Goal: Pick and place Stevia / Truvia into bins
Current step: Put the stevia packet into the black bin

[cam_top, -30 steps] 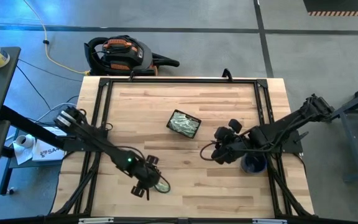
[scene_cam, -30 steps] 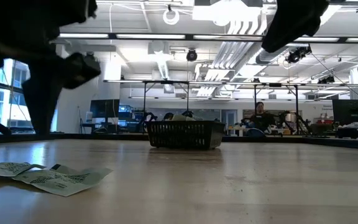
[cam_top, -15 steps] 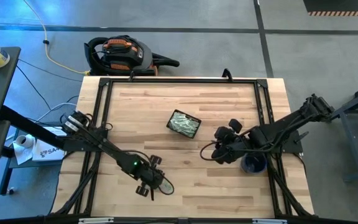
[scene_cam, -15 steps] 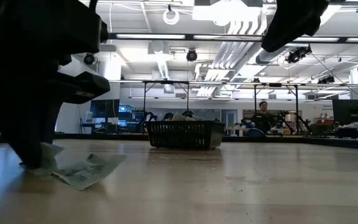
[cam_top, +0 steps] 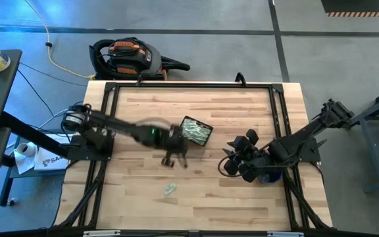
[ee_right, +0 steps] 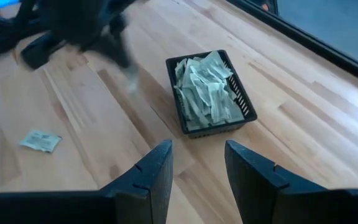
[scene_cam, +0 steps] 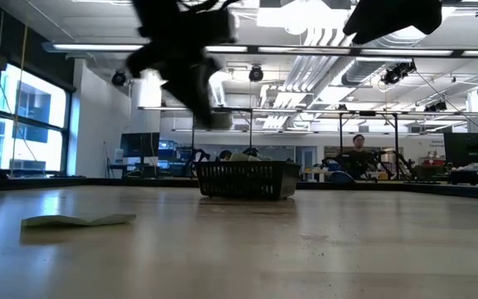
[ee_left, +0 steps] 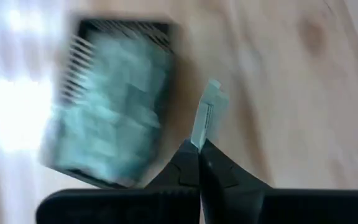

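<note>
The dark slatted basket (cam_top: pixel 195 131) stands mid-table, full of pale green Stevia sachets (ee_right: pixel 209 87). My left gripper (cam_top: pixel 176 158) hovers just near-left of it, above the table, shut on one sachet (ee_left: pixel 205 115); the low view shows it blurred (scene_cam: pixel 193 79), high over the wood. Another sachet (cam_top: pixel 170 189) lies flat on the table near the front edge, also visible in the low view (scene_cam: pixel 77 221) and the right wrist view (ee_right: pixel 41 141). My right gripper (cam_top: pixel 231 164) waits open to the basket's right, nothing between its fingers (ee_right: pixel 197 149). My left gripper pinches one end of the sachet (ee_left: pixel 199 138) between its two fingertips. The rest of the sachet sticks out beyond the fingertips, seen edge-on. The fingers slant down from the table's left side. The sachet is lifted clear of the table, beside the basket (ee_left: pixel 114 112).
A dark blue mug (cam_top: pixel 268 175) stands under my right arm near the table's right edge. A black frame (cam_top: pixel 189 85) runs round the tabletop. Bare wood lies between the basket and the front edge. A person sits in the room far behind the table (scene_cam: pixel 357 154).
My left gripper has shut on a sachet at the small pile near the front edge. It has risen and swung quickly toward the far right, up to the basket, carrying the sachet clear of the table. One sachet stays on the wood.
</note>
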